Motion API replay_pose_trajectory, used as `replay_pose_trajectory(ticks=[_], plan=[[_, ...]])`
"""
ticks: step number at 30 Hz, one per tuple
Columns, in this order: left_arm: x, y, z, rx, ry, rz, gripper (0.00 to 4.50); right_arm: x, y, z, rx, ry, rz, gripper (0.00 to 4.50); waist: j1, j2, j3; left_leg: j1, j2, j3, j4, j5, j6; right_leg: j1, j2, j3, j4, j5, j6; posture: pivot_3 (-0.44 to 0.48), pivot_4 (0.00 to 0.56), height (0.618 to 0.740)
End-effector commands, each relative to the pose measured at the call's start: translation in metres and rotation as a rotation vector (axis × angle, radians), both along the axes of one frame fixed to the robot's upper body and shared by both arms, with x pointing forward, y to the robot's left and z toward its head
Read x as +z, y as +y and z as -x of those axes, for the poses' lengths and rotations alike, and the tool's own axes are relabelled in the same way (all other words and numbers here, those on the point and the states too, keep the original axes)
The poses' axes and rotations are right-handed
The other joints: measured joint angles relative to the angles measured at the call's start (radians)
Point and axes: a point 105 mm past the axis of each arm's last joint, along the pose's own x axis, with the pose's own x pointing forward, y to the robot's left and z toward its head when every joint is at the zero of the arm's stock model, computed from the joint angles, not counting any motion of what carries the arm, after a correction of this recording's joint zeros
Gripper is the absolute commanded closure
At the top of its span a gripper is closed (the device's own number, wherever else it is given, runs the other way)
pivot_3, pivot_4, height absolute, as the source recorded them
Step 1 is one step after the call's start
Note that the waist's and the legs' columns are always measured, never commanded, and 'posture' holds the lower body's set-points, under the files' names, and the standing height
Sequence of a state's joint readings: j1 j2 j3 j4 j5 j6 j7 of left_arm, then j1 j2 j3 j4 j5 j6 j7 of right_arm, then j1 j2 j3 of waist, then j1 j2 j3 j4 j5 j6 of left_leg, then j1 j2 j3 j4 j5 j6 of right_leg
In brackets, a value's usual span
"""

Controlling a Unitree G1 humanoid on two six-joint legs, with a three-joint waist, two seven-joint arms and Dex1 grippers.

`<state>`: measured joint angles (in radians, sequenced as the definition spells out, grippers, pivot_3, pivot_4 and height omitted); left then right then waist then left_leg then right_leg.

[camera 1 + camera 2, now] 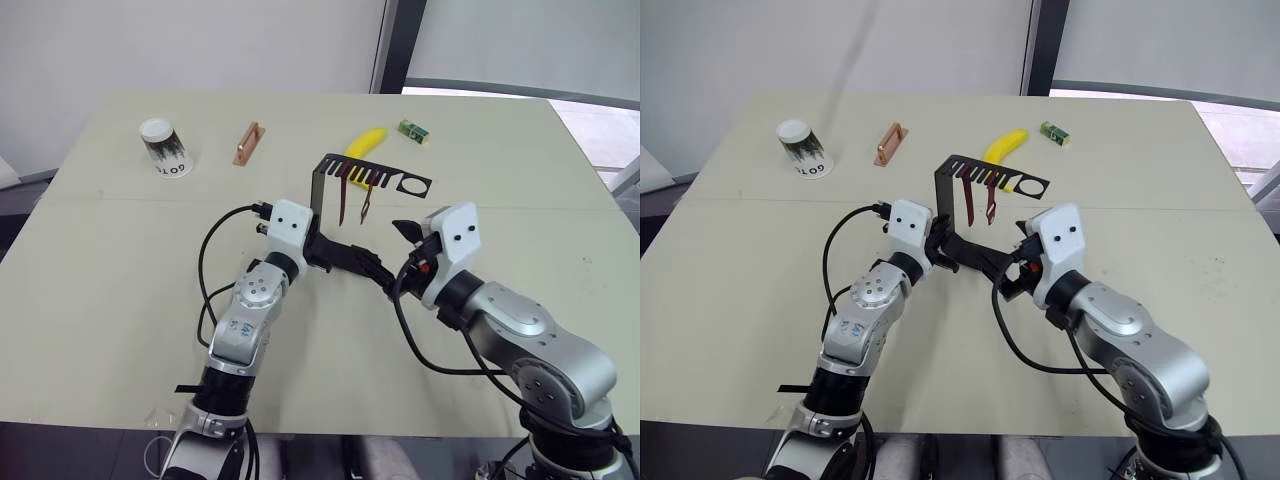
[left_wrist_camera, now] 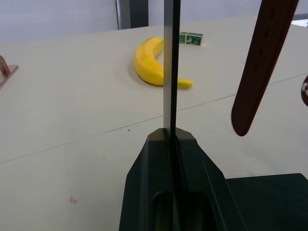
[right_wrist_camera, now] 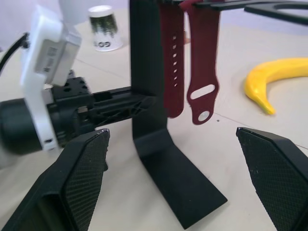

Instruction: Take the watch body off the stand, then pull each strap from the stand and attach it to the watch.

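With the left gripper (image 3: 139, 107) clamped on the stand's (image 3: 148, 96) upright and both straps (image 3: 185, 62) hanging from its comb, the right gripper (image 3: 175, 187) stood wide open nearby; bracing the stand firmly seemed wise.

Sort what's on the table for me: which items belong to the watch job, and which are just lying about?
Job:
stand, clamped at its upright by the left gripper
two maroon straps hanging from its slotted arm
right gripper, open

Lying about:
banana
paper cup
copper-coloured bar
small green block
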<state>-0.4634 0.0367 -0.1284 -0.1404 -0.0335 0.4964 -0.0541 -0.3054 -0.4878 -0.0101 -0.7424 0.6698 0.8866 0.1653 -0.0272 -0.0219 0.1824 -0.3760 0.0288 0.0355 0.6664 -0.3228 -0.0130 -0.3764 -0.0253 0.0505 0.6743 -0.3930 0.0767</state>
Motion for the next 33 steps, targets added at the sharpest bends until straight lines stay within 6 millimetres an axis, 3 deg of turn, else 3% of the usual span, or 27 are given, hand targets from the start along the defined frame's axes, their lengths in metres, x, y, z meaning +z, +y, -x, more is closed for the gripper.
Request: replay_pose_trajectory(ticks=[1, 4, 13, 23, 26, 28, 33], plan=[[0.020, -0.004, -0.005, 0.057, -0.101, 0.006, 4.45, 0.014, 0.014, -0.027, -0.181, -0.038, -0.054, 0.00, -0.001, 0.000, 0.000, 0.000, 0.000, 0.000, 0.000, 0.000, 0.000, 0.000, 0.000, 0.000, 0.000, 0.000, 0.000, 0.000, 0.150, 0.740], [0.021, -0.006, -0.005, 0.058, -0.112, 0.004, 4.45, 0.015, 0.022, -0.030, -0.195, -0.033, -0.068, 0.00, -0.003, 0.000, 0.000, 0.000, 0.000, 0.001, 0.000, 0.000, -0.001, -0.001, 0.000, 0.000, 0.000, 0.000, 0.000, 0.000, 0.150, 0.740], [0.018, 0.001, 0.005, 0.053, -0.117, -0.006, 4.45, 0.018, 0.021, -0.034, -0.260, -0.054, -0.066, 0.00, -0.001, 0.000, 0.000, -0.001, 0.000, 0.001, 0.000, 0.001, -0.001, -0.002, -0.001, 0.000, 0.002, 0.000, 0.000, 0.000, 0.150, 0.740], [0.016, -0.010, 0.016, 0.033, -0.099, 0.001, 4.45, 0.021, 0.018, -0.035, -0.323, -0.098, -0.048, 0.00, -0.002, 0.000, 0.000, -0.001, 0.000, 0.001, -0.001, 0.001, -0.001, -0.002, -0.001, 0.000, 0.002, 0.000, 0.000, 0.000, 0.150, 0.740], [0.016, -0.012, 0.016, 0.028, -0.096, 0.001, 4.50, 0.020, 0.019, -0.034, -0.317, -0.107, -0.032, 0.90, -0.002, 0.000, 0.000, -0.001, 0.000, 0.001, -0.001, 0.001, -0.001, -0.002, -0.001, 0.000, 0.002, 0.000, 0.000, 0.000, 0.150, 0.740], [0.015, -0.013, 0.016, 0.021, -0.094, -0.002, 4.50, 0.020, 0.021, -0.033, -0.306, -0.116, -0.016, 1.82, -0.002, 0.000, 0.000, -0.001, 0.000, 0.001, -0.001, 0.001, -0.001, -0.002, -0.001, 0.000, 0.002, 0.000, 0.000, 0.000, 0.150, 0.740], [0.014, -0.013, 0.016, 0.017, -0.096, -0.005, 4.50, 0.021, 0.026, -0.032, -0.290, -0.145, 0.005, 1.82, -0.002, 0.000, 0.000, -0.001, 0.000, 0.001, -0.001, 0.001, -0.001, -0.002, -0.001, 0.000, 0.002, 0.000, 0.000, 0.000, 0.150, 0.740]])
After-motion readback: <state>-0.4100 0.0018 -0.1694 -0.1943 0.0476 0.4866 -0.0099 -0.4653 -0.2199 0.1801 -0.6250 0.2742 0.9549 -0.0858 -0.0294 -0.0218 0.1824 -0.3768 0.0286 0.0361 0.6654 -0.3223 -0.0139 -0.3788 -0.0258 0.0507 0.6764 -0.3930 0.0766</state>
